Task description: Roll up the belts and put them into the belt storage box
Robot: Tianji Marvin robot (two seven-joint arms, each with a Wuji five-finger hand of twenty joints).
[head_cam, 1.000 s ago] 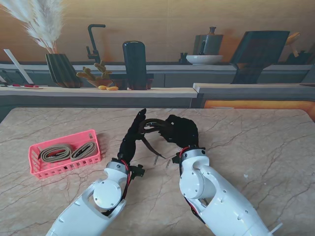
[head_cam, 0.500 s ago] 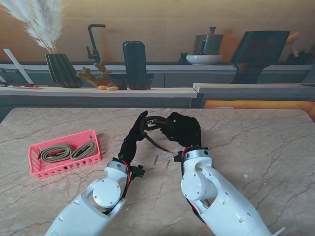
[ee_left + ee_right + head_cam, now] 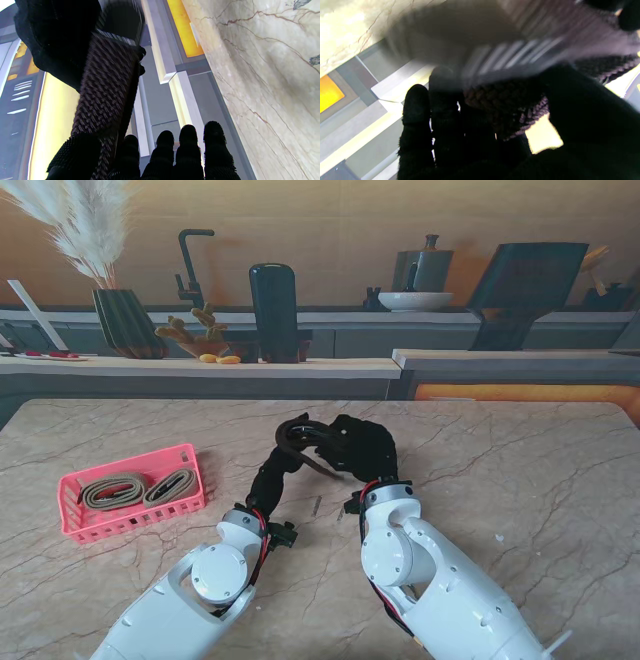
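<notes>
Basket (image 3: pixel 70 505) with two belts (image 3: pixel 138 490) left of both hands.

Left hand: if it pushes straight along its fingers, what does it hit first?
Likely the right hand: the left hand points away from me at it, both gripping the dark belt between them. Depth is unclear.

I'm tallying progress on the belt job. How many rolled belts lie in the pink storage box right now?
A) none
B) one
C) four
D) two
D: the stand view shows two tan coiled belts side by side in the pink storage box.
</notes>
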